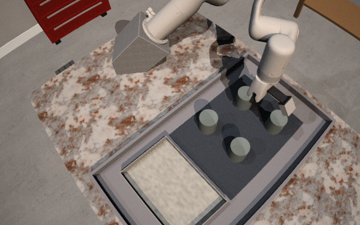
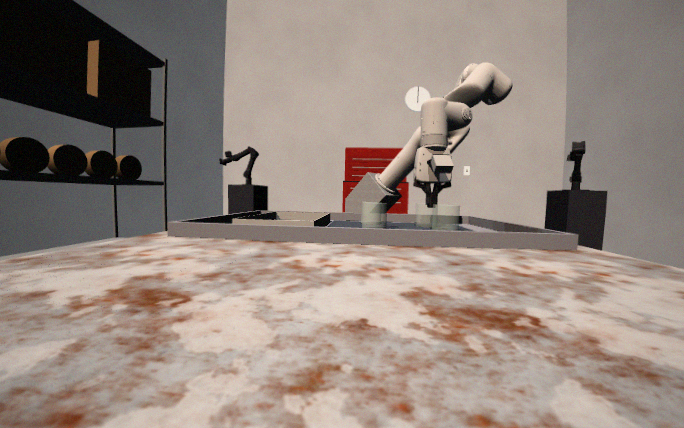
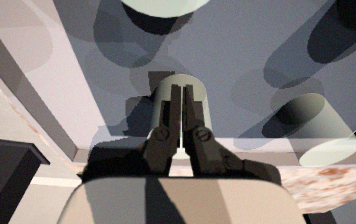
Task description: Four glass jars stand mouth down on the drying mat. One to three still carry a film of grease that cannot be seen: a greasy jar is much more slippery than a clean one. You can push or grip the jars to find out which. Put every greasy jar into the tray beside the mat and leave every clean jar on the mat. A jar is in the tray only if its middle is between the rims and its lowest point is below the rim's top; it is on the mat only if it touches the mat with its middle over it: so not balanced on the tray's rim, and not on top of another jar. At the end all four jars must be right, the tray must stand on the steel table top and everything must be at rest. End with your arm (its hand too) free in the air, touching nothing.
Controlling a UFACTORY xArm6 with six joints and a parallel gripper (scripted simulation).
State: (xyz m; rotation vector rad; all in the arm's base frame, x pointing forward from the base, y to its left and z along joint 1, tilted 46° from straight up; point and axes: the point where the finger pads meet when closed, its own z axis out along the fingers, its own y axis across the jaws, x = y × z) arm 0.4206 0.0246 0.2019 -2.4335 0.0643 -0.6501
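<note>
Four pale green glass jars stand mouth down on the dark drying mat (image 1: 233,137): a far jar (image 1: 243,97), a left jar (image 1: 208,121), a right jar (image 1: 276,121) and a near jar (image 1: 239,149). My gripper (image 1: 258,100) is shut with nothing between its fingers. Its tips are low beside the far jar, on that jar's right side. In the wrist view the shut fingers (image 3: 180,95) lie in front of the far jar (image 3: 181,102). The tray (image 1: 172,183) with a pale mottled floor stands empty at the mat's near left.
A raised grey frame (image 1: 313,153) borders the mat and tray on the mottled counter. The arm's grey base block (image 1: 138,50) stands at the back left. A red drawer cabinet (image 1: 69,16) and a wooden table (image 1: 334,13) lie beyond the counter.
</note>
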